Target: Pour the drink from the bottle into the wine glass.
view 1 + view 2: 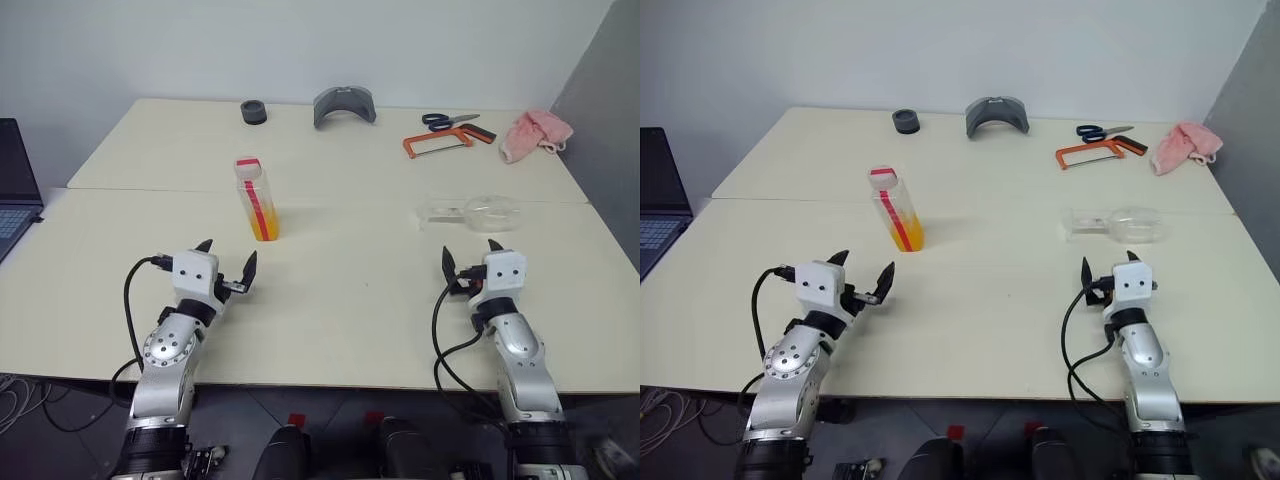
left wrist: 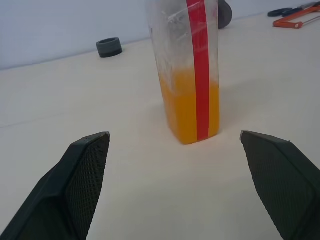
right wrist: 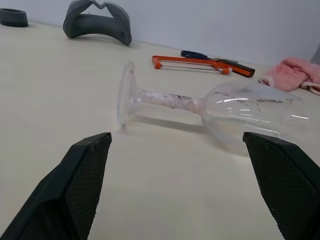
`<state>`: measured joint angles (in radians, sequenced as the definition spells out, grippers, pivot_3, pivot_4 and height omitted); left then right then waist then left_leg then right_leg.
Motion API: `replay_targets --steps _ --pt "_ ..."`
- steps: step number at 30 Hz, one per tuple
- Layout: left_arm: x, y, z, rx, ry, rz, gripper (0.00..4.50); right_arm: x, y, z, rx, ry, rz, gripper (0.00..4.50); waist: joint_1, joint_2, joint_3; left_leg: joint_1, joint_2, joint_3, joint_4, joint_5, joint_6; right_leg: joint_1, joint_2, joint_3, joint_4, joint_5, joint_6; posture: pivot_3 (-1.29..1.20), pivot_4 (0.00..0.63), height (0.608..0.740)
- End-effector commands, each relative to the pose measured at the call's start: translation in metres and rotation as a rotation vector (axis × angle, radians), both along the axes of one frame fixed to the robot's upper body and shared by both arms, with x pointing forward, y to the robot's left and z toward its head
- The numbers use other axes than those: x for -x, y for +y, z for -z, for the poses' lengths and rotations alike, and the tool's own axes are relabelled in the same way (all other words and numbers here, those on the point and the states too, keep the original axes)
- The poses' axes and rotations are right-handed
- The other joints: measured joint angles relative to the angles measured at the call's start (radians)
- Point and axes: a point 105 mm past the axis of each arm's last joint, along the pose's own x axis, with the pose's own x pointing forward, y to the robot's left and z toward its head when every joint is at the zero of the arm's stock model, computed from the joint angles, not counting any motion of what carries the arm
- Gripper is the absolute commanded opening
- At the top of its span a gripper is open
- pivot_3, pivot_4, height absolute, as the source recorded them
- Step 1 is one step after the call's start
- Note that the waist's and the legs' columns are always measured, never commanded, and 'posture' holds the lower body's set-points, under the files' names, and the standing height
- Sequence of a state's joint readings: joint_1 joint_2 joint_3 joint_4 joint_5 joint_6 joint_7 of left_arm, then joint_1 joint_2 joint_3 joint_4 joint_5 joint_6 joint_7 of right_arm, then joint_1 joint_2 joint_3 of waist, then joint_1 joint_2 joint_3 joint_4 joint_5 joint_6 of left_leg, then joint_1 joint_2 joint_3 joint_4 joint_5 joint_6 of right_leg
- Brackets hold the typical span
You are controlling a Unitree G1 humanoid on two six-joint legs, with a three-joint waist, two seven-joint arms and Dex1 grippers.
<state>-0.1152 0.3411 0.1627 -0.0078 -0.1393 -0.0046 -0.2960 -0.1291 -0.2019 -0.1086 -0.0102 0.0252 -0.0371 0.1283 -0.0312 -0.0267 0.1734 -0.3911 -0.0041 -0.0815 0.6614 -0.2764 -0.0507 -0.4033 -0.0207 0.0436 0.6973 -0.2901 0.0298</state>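
Note:
The bottle (image 1: 257,199) stands upright on the cream table, its lower part holding the orange drink (image 2: 190,110), with a red label stripe and a pink-red cap. My left gripper (image 1: 228,262) hovers open just in front of the bottle, nothing between its fingers. The wine glass (image 1: 472,211) lies on its side on the table's right half, foot (image 3: 125,92) toward the centre and bowl (image 3: 250,112) toward the right. My right gripper (image 1: 469,258) is open and empty, a little short of the glass.
Along the far edge lie a black ring (image 1: 254,112), a grey curved piece (image 1: 344,105), scissors (image 1: 448,121), an orange hacksaw (image 1: 437,144) and a pink cloth (image 1: 533,134). A laptop (image 1: 15,190) sits off the left side. A seam (image 1: 350,197) runs across the table.

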Motion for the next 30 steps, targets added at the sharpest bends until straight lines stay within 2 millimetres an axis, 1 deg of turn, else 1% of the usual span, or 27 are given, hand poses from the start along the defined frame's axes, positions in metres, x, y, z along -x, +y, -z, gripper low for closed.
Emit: replay_targets --steps 1,4,12,16,21,24,27,30 --pt "0.001 0.001 -0.019 -0.003 -0.071 0.003 4.48 0.000 -0.005 -0.012 0.010 -0.051 0.013 4.50 0.000 0.000 0.000 0.000 0.000 0.000 0.000 0.000 0.000 0.000 0.000 0.000 0.000 0.000 0.000 0.00 0.150 0.740" --pt "0.001 0.001 -0.018 -0.026 -0.053 -0.001 4.48 0.000 -0.007 -0.011 0.009 -0.047 0.020 4.50 0.000 0.000 0.000 0.000 0.000 0.000 0.000 0.000 0.000 0.000 0.000 0.000 0.000 0.000 0.000 0.00 0.150 0.740" --pt "-0.001 -0.003 -0.016 -0.020 -0.043 0.011 4.48 0.001 -0.015 -0.008 0.015 -0.030 0.066 4.50 0.000 0.000 0.000 0.000 0.000 0.000 0.000 0.000 0.000 0.000 0.000 0.000 0.000 0.000 0.000 0.00 0.150 0.740" --pt "-0.001 -0.006 -0.015 -0.025 -0.026 0.046 4.48 0.001 -0.017 -0.007 0.018 -0.030 0.073 4.50 0.000 0.000 0.000 0.000 0.000 0.000 0.000 0.000 0.000 0.000 0.000 0.000 0.000 0.000 0.000 0.00 0.150 0.740" --pt "-0.003 0.002 -0.017 -0.014 -0.031 0.018 4.48 0.001 -0.015 -0.009 0.018 -0.037 0.054 4.50 0.000 0.000 0.000 0.000 0.000 0.000 0.000 0.000 0.000 0.000 0.000 0.000 0.000 0.000 0.000 0.00 0.150 0.740" --pt "-0.003 0.003 -0.018 0.010 -0.043 0.011 4.48 0.001 -0.012 -0.010 0.019 -0.045 0.033 4.50 0.000 0.000 0.000 0.000 0.000 0.000 0.000 0.000 0.000 0.000 0.000 0.000 0.000 0.000 0.000 0.00 0.150 0.740" --pt "-0.006 0.006 -0.021 0.024 -0.047 -0.035 4.48 0.003 0.003 -0.015 0.023 -0.066 -0.053 4.50 0.000 0.000 0.000 0.000 0.000 0.000 0.000 0.000 0.000 0.000 0.000 0.000 0.000 0.000 0.000 0.00 0.150 0.740" --pt "-0.010 0.001 -0.024 0.030 -0.045 -0.037 4.48 0.007 0.017 -0.021 0.015 -0.074 -0.167 4.50 0.000 0.000 0.000 0.000 0.000 0.000 0.000 0.000 0.000 0.000 0.000 0.000 0.000 0.000 0.000 0.00 0.150 0.740"
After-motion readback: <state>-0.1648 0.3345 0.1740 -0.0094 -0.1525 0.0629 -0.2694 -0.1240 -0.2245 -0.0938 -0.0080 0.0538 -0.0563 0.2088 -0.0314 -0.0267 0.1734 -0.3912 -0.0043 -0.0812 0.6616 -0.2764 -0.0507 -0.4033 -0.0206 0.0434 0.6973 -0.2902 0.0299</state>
